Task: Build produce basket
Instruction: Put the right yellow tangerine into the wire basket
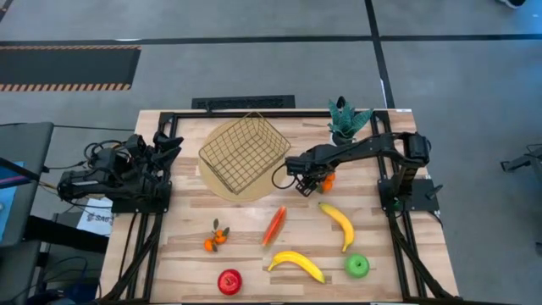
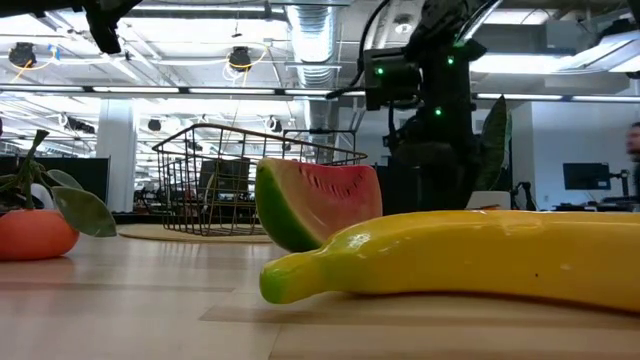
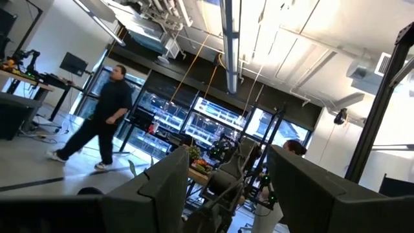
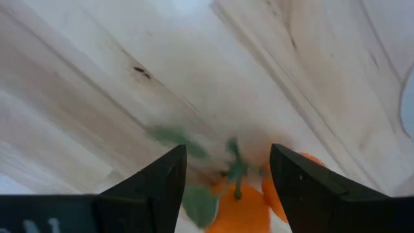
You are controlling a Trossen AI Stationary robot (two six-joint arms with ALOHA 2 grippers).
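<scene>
The right gripper point(image 1: 313, 180) hangs with jaws spread over an orange leafy piece point(image 4: 240, 206), just beside the basket point(image 1: 244, 152).

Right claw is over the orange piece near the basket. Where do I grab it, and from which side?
Take the orange piece by its round body, coming straight down from above. It lies flat on the table with leaves spreading off one end, so the fruit is the only firm part. The right claw is open with one finger on each side of it; the basket stands clear beside.
</scene>
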